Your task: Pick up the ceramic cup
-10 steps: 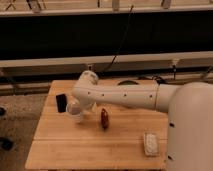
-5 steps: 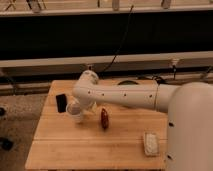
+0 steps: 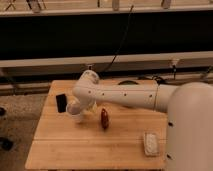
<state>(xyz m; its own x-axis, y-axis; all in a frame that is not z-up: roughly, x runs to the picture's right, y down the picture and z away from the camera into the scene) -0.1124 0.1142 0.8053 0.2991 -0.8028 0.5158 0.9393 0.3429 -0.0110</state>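
Note:
The ceramic cup (image 3: pixel 78 117) is a small white cup on the left part of the wooden table (image 3: pixel 90 145). My gripper (image 3: pixel 75 108) is at the end of the white arm (image 3: pixel 125 95), which reaches left across the table. The gripper sits directly over the cup, at its rim, and hides the upper part. I cannot tell whether the cup rests on the table or hangs just above it.
A black box-like object (image 3: pixel 61 102) stands just left of the gripper. A reddish-brown object (image 3: pixel 104 118) lies right of the cup. A white flat object (image 3: pixel 150 143) lies near the front right. A dark round thing (image 3: pixel 128 83) sits behind the arm.

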